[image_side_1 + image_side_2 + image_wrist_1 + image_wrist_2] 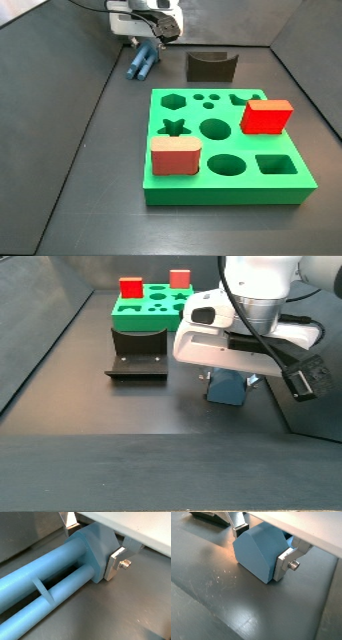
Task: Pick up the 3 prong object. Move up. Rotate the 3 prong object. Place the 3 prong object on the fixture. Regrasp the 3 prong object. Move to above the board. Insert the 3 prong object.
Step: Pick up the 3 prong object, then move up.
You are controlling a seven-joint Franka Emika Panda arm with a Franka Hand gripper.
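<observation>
Grey-blue, the 3 prong object (50, 579) lies flat on the dark floor beside the fixture (210, 66), long axis running away from the gripper (93, 547), whose fingers (118, 562) straddle its near end, contact unclear.

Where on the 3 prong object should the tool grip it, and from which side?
Grip the end of the 3 prong object, coming down from above. It lies flat on the floor, and the tool already straddles that end, its fingers on opposite faces. The ribs running lengthwise leave the end's flat sides as pad seats.
</observation>
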